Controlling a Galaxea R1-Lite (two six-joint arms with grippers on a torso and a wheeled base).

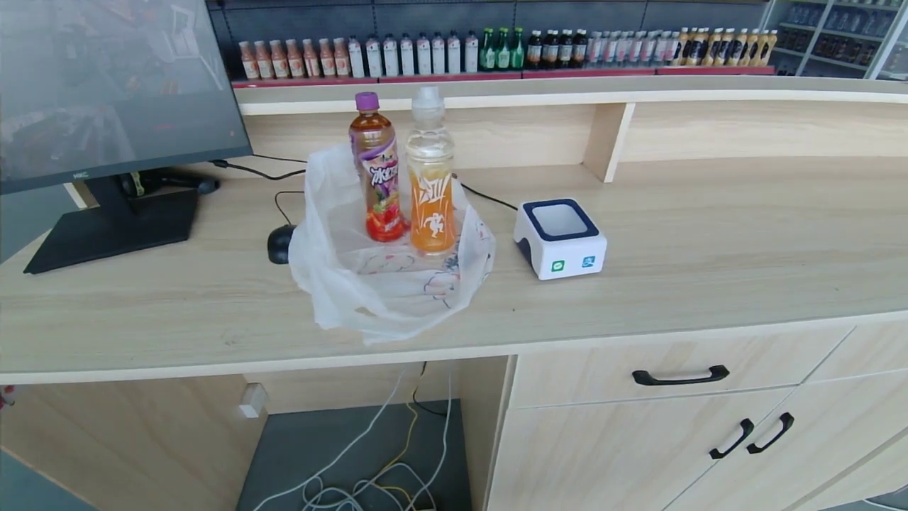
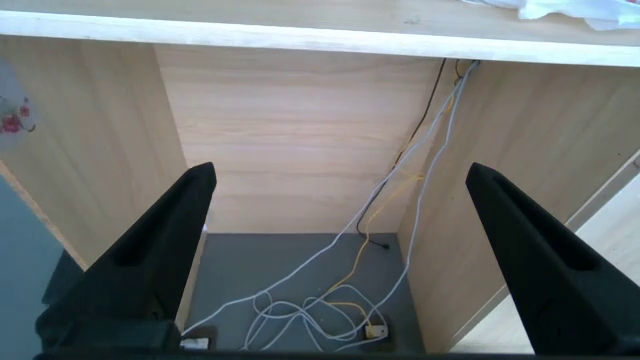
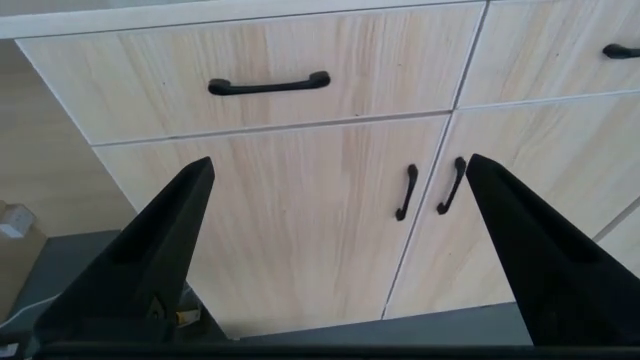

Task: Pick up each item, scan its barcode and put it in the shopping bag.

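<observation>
Two bottles stand upright inside the white plastic shopping bag (image 1: 333, 284) on the wooden counter: a purple-capped red tea bottle (image 1: 378, 174) and a clear-capped orange drink bottle (image 1: 430, 177). To the right of the bag sits the white barcode scanner (image 1: 560, 238) with a dark-rimmed window on top. My left gripper (image 2: 340, 210) is open, held above counter height, its camera looking into the open bay under the counter. The right gripper (image 3: 340, 200) is open too, facing the cupboard doors below the counter. Both hold nothing.
A monitor (image 1: 106, 85) on a black stand fills the counter's left end, with a black mouse (image 1: 281, 243) and cables beside the bag. Loose wires (image 2: 320, 310) lie on the floor under the counter. Drawer and door handles (image 3: 268, 85) sit on the right cupboard.
</observation>
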